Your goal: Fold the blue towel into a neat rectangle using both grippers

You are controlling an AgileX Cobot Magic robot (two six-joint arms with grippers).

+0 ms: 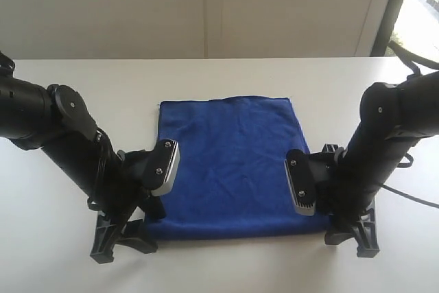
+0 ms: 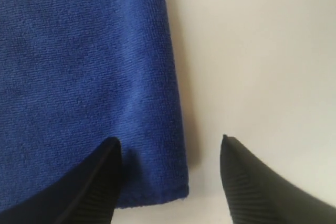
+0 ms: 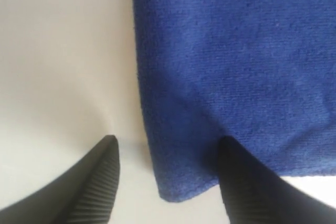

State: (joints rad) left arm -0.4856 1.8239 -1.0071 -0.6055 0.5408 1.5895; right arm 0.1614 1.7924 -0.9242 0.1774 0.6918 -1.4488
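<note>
The blue towel (image 1: 230,162) lies spread flat on the white table (image 1: 219,77), roughly square. My left gripper (image 1: 125,238) stands at its near left corner, open; in the left wrist view the left gripper (image 2: 170,142) straddles that towel (image 2: 89,77) corner, one finger over cloth, the other over bare table. At the near right corner my right gripper (image 1: 351,235) is open too. In the right wrist view the right gripper (image 3: 167,141) spans the corner of the towel (image 3: 236,66) the same way. Neither holds anything.
A pale wall rises behind the table's far edge. A dark window frame (image 1: 391,8) stands at the back right. A black cable (image 1: 411,197) trails off the right arm across the table.
</note>
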